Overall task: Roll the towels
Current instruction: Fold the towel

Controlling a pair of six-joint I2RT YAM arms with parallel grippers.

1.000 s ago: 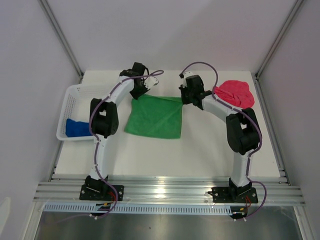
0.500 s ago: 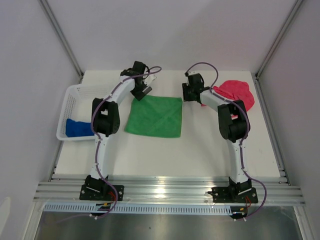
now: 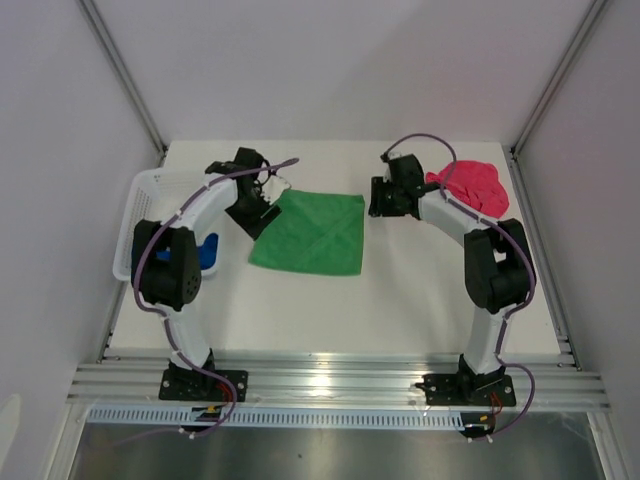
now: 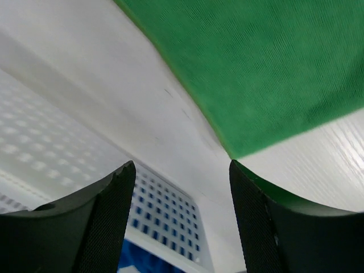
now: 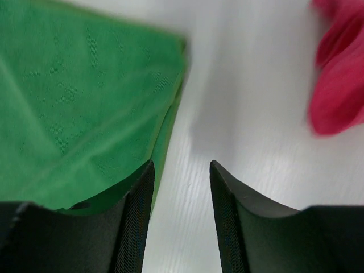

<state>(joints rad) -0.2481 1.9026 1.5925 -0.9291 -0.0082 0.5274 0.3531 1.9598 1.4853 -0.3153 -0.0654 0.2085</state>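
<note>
I have the green towel [image 3: 310, 233] spread flat near the middle of the worktop [image 3: 420, 300], between my two arms.

My left claw [image 3: 257, 212] sits at the towel's left edge, down toward its near corner. Its jaws stand apart with nothing between them. In the left wrist view, only bare worktop, the mesh wall of the white basket [image 3: 140, 215] and part of the blue towel show in the gap. One corner of the green cloth ends just beyond the tip of the finger on the right of that picture, and I can't tell whether they touch.

My right claw [image 3: 378, 203] is at the towel's far right corner, also with jaws apart and gripping nothing. In the right wrist view, the towel's edge runs down beside the finger on the left of the picture and passes under it. The gap between the fingers is bare worktop, so the cloth lies next to that claw, not inside it.

The pink-red towel [image 3: 470, 187] lies bunched in a heap at the far right of the worktop, just behind my right arm and apart from the green one. The blue towel [image 3: 208, 248] is inside the basket at the left edge, partly hidden by my left arm.
</note>
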